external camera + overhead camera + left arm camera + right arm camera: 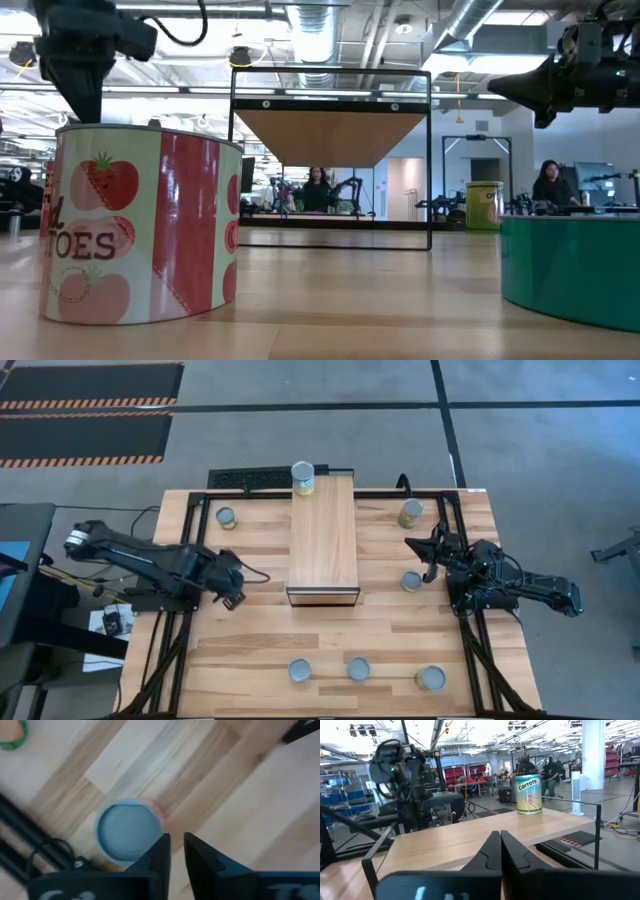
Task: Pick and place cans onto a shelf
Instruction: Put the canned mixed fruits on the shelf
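My left claw [177, 851] holds nothing, fingers a sliver apart; an upright can [129, 830] stands just beside its tip. My right claw [500, 851] is closed and empty.

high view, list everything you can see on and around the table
cans: eight, grey-silver tops. One on the shelf's far end; one far left; two right of the shelf; three along the near edge; an eighth, by the left gripper, shows in its wrist view
shelf: one, light wood, centre of table
table: one, slatted wood, black frame
left gripper: left of the shelf, fingers slightly apart, holding nothing
right gripper: right of the shelf, shut, empty
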`<state>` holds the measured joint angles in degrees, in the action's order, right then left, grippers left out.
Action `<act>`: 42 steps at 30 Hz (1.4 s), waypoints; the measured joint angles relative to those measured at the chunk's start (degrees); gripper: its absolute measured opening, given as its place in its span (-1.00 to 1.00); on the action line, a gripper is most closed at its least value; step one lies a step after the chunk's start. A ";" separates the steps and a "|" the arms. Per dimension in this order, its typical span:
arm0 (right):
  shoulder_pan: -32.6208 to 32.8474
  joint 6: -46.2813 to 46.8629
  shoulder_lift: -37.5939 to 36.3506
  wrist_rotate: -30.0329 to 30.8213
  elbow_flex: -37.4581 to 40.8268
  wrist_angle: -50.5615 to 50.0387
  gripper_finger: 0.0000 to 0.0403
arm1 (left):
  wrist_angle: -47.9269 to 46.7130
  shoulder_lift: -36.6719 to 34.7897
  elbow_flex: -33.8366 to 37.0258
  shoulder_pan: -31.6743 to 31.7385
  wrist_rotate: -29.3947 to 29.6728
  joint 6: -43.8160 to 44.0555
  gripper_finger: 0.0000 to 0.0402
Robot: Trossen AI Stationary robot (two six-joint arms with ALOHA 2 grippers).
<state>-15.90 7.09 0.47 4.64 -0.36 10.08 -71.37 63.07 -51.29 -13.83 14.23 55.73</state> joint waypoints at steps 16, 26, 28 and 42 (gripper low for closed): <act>0.00 0.02 0.00 -0.02 0.00 -1.04 -0.95 | 4.07 6.60 5.42 -0.47 1.21 5.18 -0.33; 0.00 0.04 0.00 1.64 0.00 -1.48 -0.94 | 5.75 6.07 8.74 1.50 0.60 -2.82 -0.53; 0.00 0.06 0.00 1.70 0.00 -1.50 -0.95 | 6.24 6.10 8.75 1.95 0.82 -4.68 -0.68; 0.00 6.09 0.00 3.30 0.00 -4.85 -0.95 | 6.96 -7.19 2.67 7.25 -6.53 -19.14 -1.00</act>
<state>-15.90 13.18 0.47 7.94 -0.36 5.22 -64.41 55.89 -48.61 -6.59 7.70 36.59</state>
